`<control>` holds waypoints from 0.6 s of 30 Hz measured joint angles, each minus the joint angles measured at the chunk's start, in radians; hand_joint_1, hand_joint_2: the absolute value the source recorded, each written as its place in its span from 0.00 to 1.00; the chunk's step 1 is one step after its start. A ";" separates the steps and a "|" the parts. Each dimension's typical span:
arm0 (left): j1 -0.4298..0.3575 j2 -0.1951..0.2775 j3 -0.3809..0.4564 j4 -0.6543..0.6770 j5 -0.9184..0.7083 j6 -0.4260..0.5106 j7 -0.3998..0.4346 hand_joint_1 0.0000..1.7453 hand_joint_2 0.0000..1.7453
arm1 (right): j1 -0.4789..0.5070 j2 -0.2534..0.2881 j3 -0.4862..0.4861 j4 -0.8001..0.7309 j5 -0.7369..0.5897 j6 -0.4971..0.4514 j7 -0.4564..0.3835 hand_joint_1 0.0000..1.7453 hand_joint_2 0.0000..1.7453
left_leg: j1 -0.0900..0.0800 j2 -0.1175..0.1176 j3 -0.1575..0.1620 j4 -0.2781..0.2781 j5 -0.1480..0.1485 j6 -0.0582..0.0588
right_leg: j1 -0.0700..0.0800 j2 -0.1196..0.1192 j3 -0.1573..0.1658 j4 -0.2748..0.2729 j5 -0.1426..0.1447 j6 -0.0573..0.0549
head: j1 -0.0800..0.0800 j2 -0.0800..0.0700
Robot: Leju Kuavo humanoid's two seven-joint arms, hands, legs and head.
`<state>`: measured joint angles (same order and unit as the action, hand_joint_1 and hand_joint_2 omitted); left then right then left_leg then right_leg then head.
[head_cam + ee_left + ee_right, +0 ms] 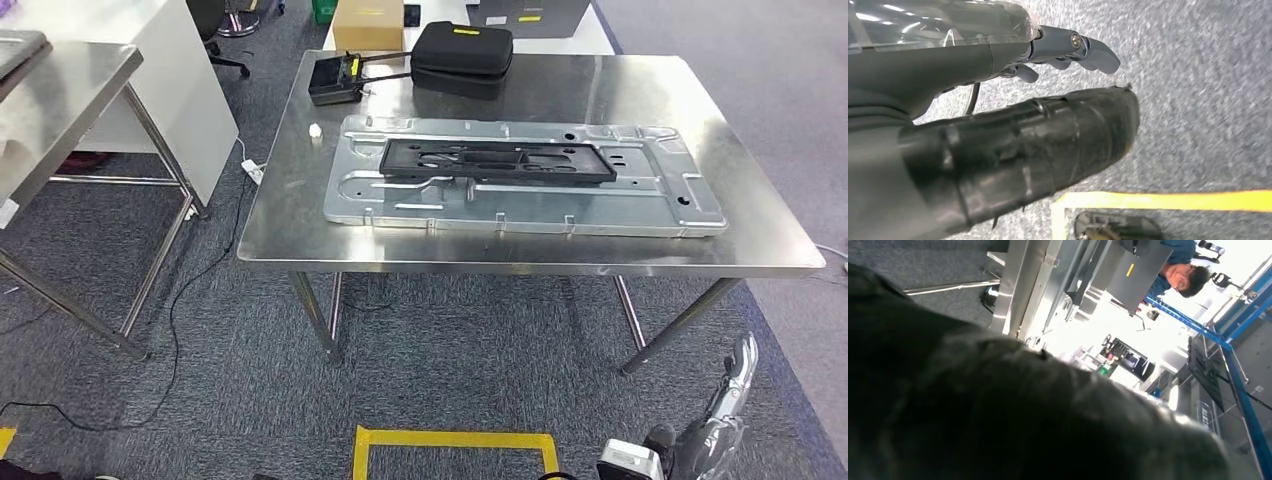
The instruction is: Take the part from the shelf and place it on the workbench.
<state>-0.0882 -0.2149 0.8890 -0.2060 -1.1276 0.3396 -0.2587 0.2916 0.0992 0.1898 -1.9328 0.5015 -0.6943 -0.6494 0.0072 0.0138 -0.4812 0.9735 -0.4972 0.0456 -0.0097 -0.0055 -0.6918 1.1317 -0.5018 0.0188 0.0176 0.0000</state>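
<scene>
A flat black frame-shaped part (497, 160) lies on a large silver stamped panel (640, 205), which rests on the steel workbench (290, 225) ahead of me. My right hand (737, 385) hangs low at the front right, below the bench edge and well short of the part; its fingers are not discernible. In the right wrist view the right hand (998, 415) is a dark blur. My left hand (1038, 130) hangs over grey carpet with its tape-wrapped thumb and its fingers (1088, 50) stretched out and apart, holding nothing.
A black zip case (462, 50), a small black device (336, 78) and a cardboard box (368, 22) sit at the bench's far side. Another steel table (60, 90) stands at left. Yellow floor tape (450, 438) marks the carpet. A person (1180, 270) is beside blue racking (1235, 370).
</scene>
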 joint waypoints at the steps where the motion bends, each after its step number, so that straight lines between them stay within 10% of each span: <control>1: 0.000 0.000 0.000 0.000 0.000 0.000 0.000 0.00 0.00 | 0.000 0.000 0.000 0.002 -0.001 0.000 0.000 0.00 0.00 | 0.000 0.001 -0.016 0.001 0.012 0.003 | -0.002 0.000 -0.013 0.064 -0.049 0.004 | 0.000 0.000; 4: 0.002 0.000 0.000 0.000 0.000 0.000 0.000 0.00 0.00 | -0.001 0.000 0.000 0.006 -0.008 0.000 0.003 0.00 0.00 | -0.001 0.001 -0.065 0.013 0.044 -0.001 | -0.005 0.001 0.000 0.170 -0.060 0.010 | 0.000 0.000; 8: 0.001 0.000 0.001 0.000 0.000 0.000 0.000 0.00 0.00 | -0.004 0.000 -0.001 0.006 -0.012 0.000 0.007 0.00 0.00 | -0.003 0.000 -0.118 0.037 0.074 -0.017 | -0.001 0.002 0.192 -0.062 -0.017 -0.006 | -0.001 0.000; 12: 0.003 -0.001 0.001 0.000 0.000 0.000 0.001 0.00 0.00 | -0.006 0.000 -0.001 0.006 -0.015 0.000 0.011 0.00 0.00 | -0.001 -0.001 -0.129 0.042 0.092 -0.043 | 0.005 0.000 0.213 -0.135 -0.022 -0.031 | 0.001 0.000; 18: 0.005 -0.001 0.003 0.000 0.003 0.000 0.002 0.00 0.00 | -0.004 0.000 -0.001 0.006 -0.032 0.000 0.011 0.00 0.00 | 0.004 -0.006 -0.187 0.297 -0.111 -0.063 | 0.004 -0.006 0.134 -0.135 0.045 -0.058 | -0.002 0.000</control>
<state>-0.0830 -0.2155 0.8917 -0.2060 -1.1246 0.3395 -0.2567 0.2879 0.0992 0.1884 -1.9272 0.4698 -0.6943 -0.6385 0.0117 0.0073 -0.6686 1.2707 -0.6079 -0.0177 -0.0061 -0.0118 -0.5573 0.9966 -0.4568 -0.0388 0.0159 0.0000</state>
